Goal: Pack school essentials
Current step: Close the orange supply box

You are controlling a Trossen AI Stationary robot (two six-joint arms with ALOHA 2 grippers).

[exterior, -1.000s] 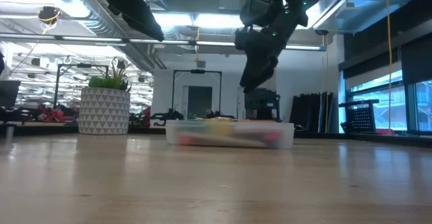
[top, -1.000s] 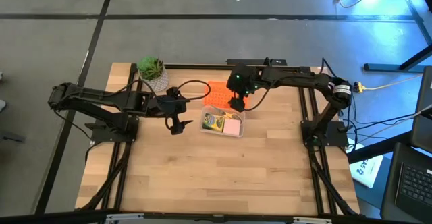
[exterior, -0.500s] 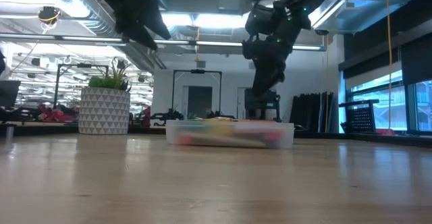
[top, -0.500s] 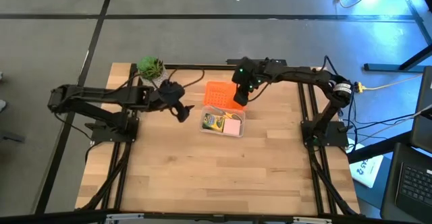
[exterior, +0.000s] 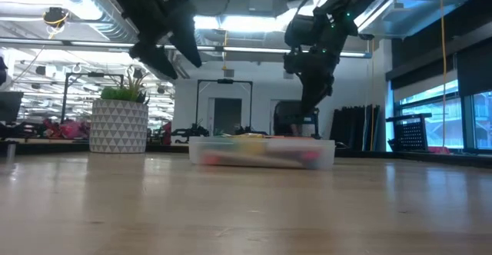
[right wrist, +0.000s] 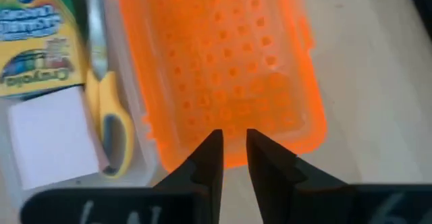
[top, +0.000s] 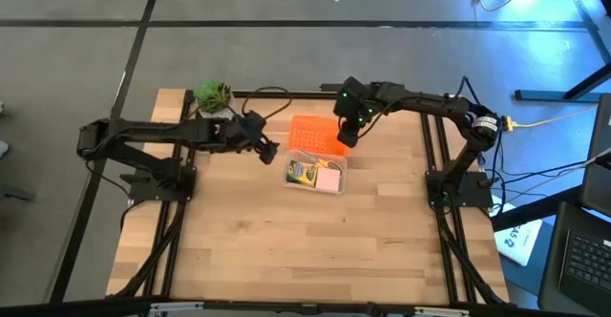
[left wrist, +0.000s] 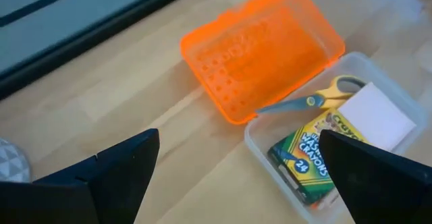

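- High view, from the left: left gripper [top: 268, 152] hovers spread wide, empty, beside the clear case [top: 336, 187].
- Green-yellow crayon box [left wrist: 305, 153], yellow-handled scissors [left wrist: 317, 99], pink note pad [left wrist: 378, 115] lie inside; light, stiff.
- Orange lid [right wrist: 229, 62] looks thin, slippery; its free edge seems the place to grip.
- Right gripper [right wrist: 231, 153] above it, narrowed, holding nothing.

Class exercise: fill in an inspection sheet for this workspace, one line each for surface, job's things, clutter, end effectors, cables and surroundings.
Surface: wooden table, mostly bare.
Job's things: crayon box, scissors and note pad lie inside the clear case; its orange lid lies open flat behind it.
Clutter: potted plant at the far left corner.
End effectors: left end effector open, hanging above the table left of the case; right end effector nearly shut, empty, over the lid's right edge.
Cables: dark cable along the table's far edge; yellow cable off the right arm.
Surroundings: grey floor; keyboard at right.
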